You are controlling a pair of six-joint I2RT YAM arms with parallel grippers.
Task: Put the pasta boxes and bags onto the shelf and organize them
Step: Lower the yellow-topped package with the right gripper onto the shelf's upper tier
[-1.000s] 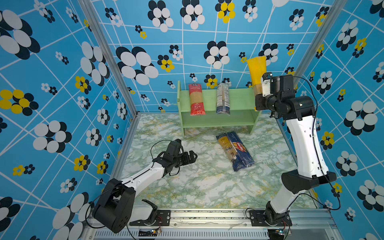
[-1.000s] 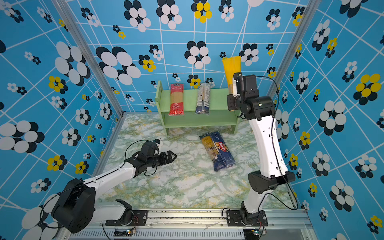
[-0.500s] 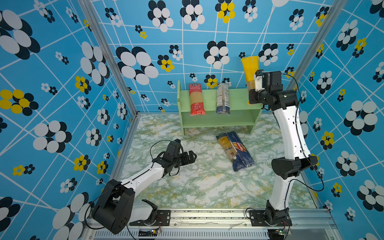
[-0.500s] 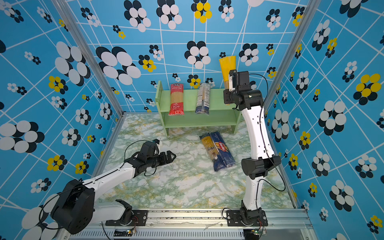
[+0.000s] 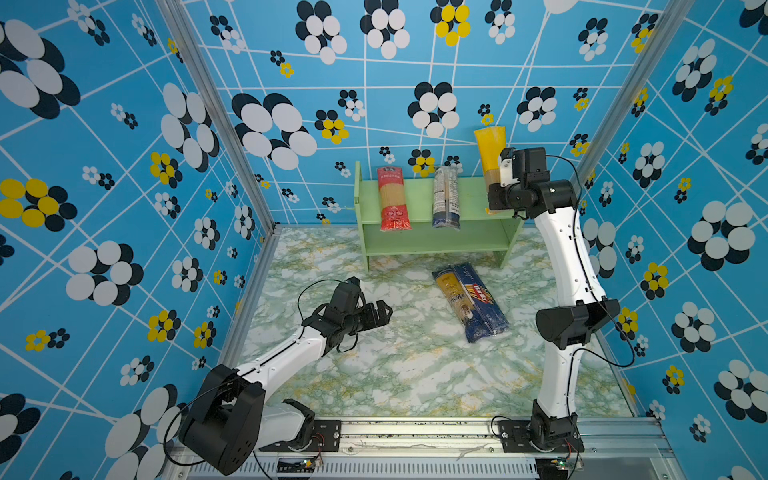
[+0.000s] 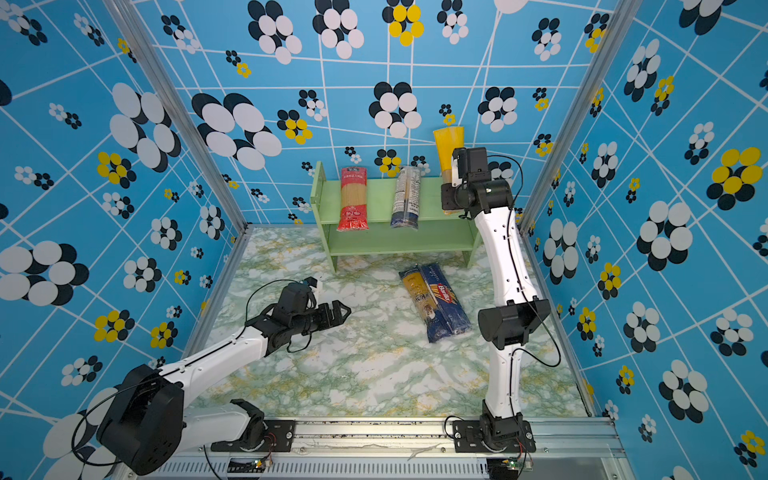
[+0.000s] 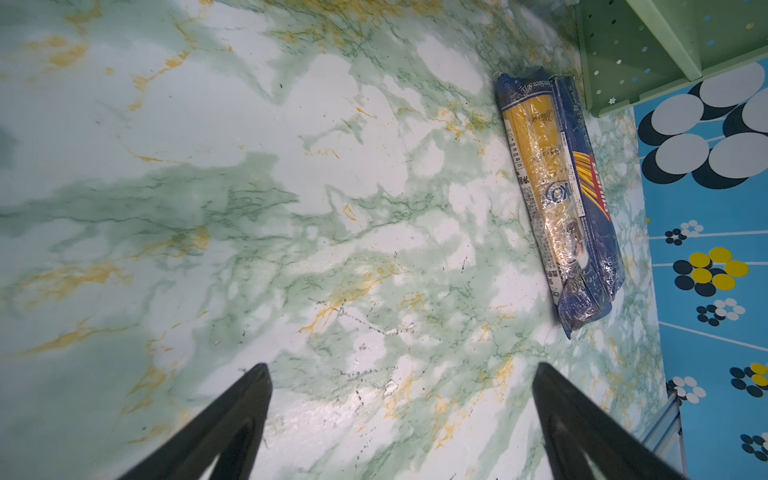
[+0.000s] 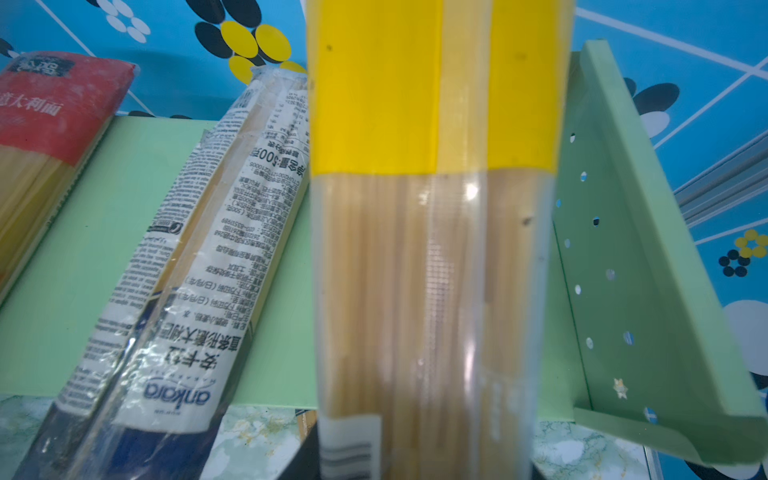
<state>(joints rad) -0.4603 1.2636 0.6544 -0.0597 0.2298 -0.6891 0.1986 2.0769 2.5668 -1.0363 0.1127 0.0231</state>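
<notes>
Gripping the yellow-topped bag [image 5: 489,149], the right end effector [image 5: 494,200] hides its base; left end effector [image 5: 382,311] wide.

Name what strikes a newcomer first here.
First, the yellow-topped clear spaghetti bag, held by the right gripper over the right end of the light green wooden shelf. A red-ended bag and a white-labelled bag lie on its top tier; a blue-ended bag and dark blue Barilla pack lie together on the marble tabletop.
</notes>
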